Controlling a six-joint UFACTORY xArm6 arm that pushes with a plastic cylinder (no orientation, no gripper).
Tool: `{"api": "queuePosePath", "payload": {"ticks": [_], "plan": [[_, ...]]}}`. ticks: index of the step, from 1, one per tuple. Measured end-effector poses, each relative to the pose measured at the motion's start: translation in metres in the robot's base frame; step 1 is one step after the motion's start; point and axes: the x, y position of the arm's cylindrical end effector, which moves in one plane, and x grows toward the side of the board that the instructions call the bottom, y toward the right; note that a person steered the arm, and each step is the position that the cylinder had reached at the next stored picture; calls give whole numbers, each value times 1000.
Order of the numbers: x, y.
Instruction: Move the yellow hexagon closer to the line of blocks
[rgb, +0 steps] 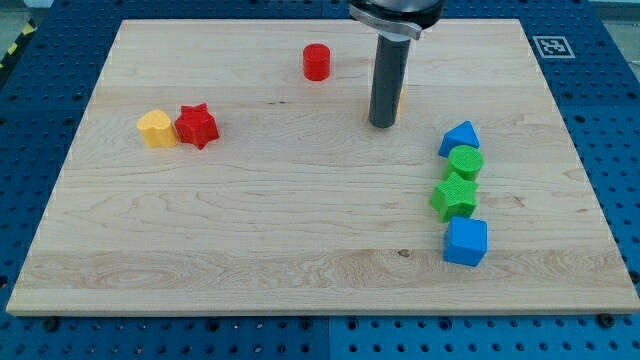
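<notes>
My tip (383, 124) rests on the board right of centre, near the view's top. A yellow block (400, 97) shows only as a sliver at the rod's right edge; its shape is hidden. A line of blocks runs down the view's right: blue triangle (459, 138), green cylinder (465, 161), green star (455, 196), blue cube (465, 241). The tip is up and to the left of the blue triangle, apart from it. A second yellow block (157, 128), its shape unclear, sits at the view's left.
A red star (197, 125) touches the left yellow block on its right side. A red cylinder (317, 62) stands near the top, left of the rod. The wooden board (250, 240) lies on a blue pegboard.
</notes>
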Motion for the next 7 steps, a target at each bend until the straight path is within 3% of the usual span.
{"api": "queuePosePath", "payload": {"ticks": [2,3,5,7], "plan": [[-25,-54],[-55,-28],[-60,20],[-55,19]]}}
